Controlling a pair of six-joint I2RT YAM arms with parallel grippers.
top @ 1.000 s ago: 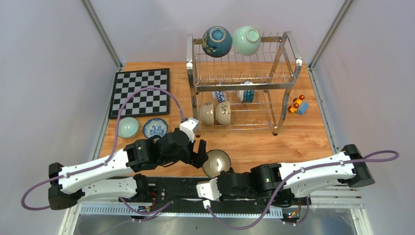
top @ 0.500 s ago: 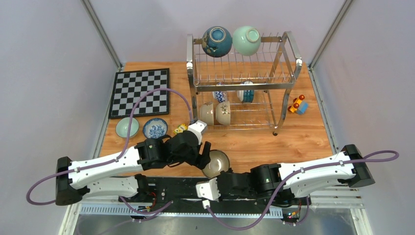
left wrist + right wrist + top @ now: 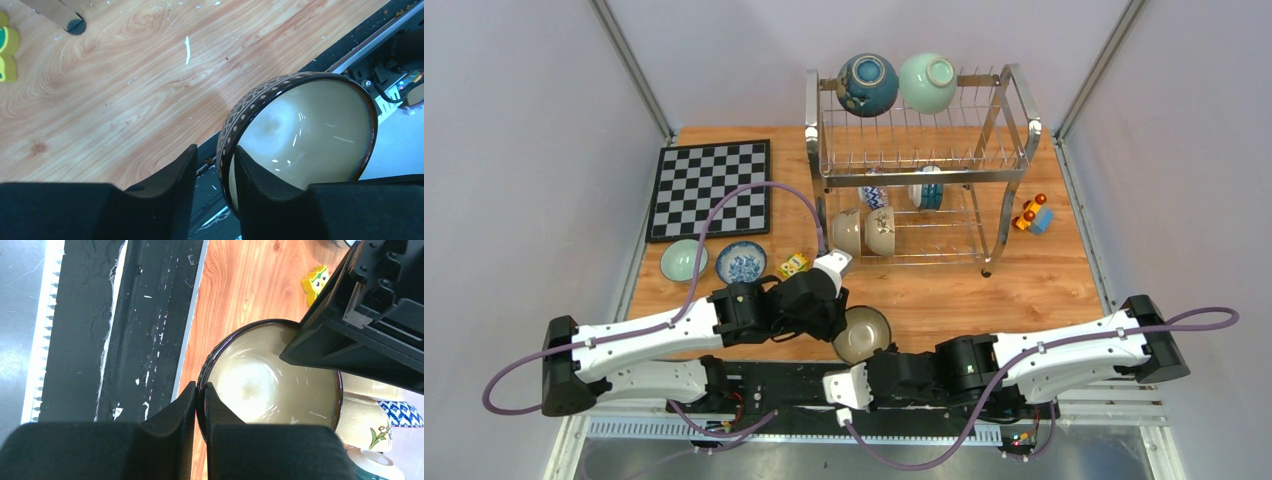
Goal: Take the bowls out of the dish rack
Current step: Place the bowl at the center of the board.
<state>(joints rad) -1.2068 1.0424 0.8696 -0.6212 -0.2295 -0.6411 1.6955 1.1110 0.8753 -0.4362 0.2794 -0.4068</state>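
Note:
A dark-rimmed bowl (image 3: 865,333) with a cream inside hangs over the table's near edge. My right gripper (image 3: 200,386) is shut on its near rim, one finger inside and one outside the bowl (image 3: 270,380). My left gripper (image 3: 215,150) straddles the opposite rim, still open: one finger lies against the inner wall of the bowl (image 3: 305,130) and the other stands a small gap off the patterned outer wall. The dish rack (image 3: 1014,100) stands at the back, with a dark blue bowl (image 3: 867,84) and a mint green bowl (image 3: 927,82) on top and several more bowls on its lower tier.
A mint bowl (image 3: 684,260) and a blue-patterned bowl (image 3: 741,262) sit on the table at the left, in front of the chessboard (image 3: 711,188). A yellow block (image 3: 795,265) lies just behind my left gripper. A toy car (image 3: 1033,215) sits right of the rack.
My left arm has moved only slightly beside the bowl held by the right gripper, and its jaws have narrowed around the rim. The right arm and bowl have stayed put.

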